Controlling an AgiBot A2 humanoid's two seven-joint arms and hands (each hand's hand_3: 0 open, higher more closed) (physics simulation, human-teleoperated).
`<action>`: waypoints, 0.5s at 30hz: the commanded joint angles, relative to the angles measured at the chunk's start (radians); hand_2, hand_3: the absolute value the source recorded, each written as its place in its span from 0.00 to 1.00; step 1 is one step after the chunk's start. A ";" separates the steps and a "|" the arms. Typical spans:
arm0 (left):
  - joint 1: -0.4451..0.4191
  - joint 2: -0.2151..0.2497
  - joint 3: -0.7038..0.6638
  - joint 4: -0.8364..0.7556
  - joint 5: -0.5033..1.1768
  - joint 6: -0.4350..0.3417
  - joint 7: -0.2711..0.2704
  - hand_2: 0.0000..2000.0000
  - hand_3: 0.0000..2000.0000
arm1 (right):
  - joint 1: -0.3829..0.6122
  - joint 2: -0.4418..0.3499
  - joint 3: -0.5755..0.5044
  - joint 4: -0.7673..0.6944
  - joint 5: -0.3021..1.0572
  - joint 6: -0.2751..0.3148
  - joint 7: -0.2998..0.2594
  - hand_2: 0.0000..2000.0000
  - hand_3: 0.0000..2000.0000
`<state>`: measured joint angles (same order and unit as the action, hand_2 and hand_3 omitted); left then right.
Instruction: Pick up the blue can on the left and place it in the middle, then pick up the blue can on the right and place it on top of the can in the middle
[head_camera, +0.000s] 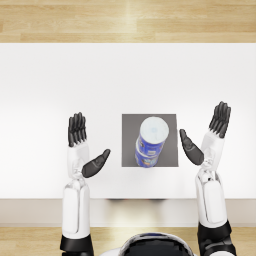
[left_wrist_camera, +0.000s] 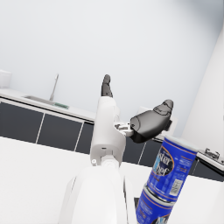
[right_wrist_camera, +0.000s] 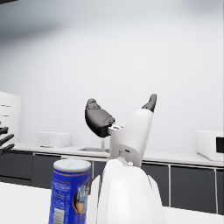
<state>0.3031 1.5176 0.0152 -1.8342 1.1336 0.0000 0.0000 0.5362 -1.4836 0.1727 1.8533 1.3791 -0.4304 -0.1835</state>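
Since one blue can already stands on another, the stacked cans sitting on the grey mat in the middle of the white table, both placing steps look finished, and I judge the task done or nearly so. What remains seems only to keep both arms clear of the stack without brushing it. The left hand is raised, fingers straight and close together, thumb angled toward the cans, holding nothing. The right hand mirrors it on the other side, open and empty, its thumb just beside the mat's edge. The stack stands between the two thumbs, apart from both, and leans a little in the left wrist view.
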 joint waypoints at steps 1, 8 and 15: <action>0.028 -0.001 -0.056 -0.017 0.000 0.000 0.000 0.00 0.00 | -0.011 0.002 -0.071 0.014 0.000 0.055 -0.002 0.00 0.00; 0.011 0.002 -0.125 -0.005 0.000 0.000 0.000 0.00 0.00 | -0.050 0.002 -0.107 0.011 0.000 0.394 0.163 0.00 0.00; 0.002 0.004 -0.123 -0.003 0.000 0.000 0.000 0.00 0.00 | -0.061 0.001 -0.105 0.010 0.000 0.427 0.181 0.00 0.00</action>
<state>0.3047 1.5215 -0.1087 -1.8368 1.1334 0.0000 0.0000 0.4747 -1.4830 0.0675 1.8626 1.3788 -0.0025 -0.0015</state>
